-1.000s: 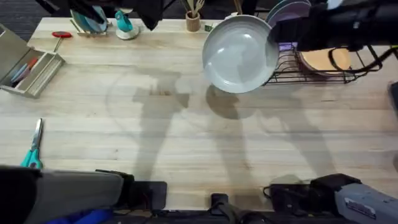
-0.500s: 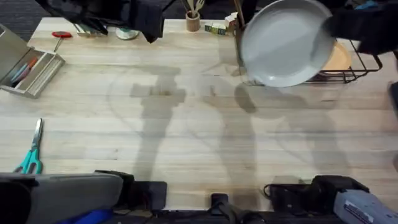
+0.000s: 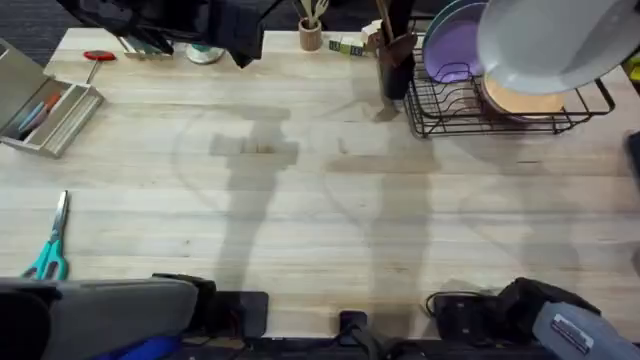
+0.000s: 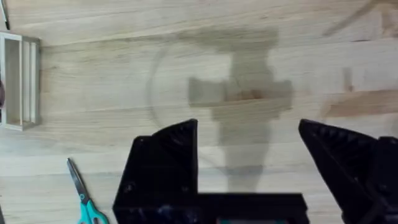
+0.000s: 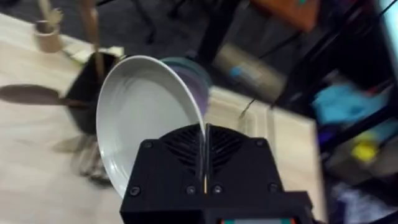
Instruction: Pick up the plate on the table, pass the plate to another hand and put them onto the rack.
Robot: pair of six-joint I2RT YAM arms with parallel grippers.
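- Round pale-grey plate with raised rim held aloft at upper right of overhead view, above black wire dish rack; upper edge cut off by frame.
- Right gripper clamped on that plate's rim in right wrist view, black fingers pressed either side of edge.
- Lavender plate standing in rack, partly hidden behind held plate; orange-tan plate mostly covered too.
- Left gripper spread wide, nothing between fingers, over bare light-wood butcher-block table.
- Left arm at upper left of overhead view dark, outline hard to make out.
- Teal-handled scissors lying at lower left.
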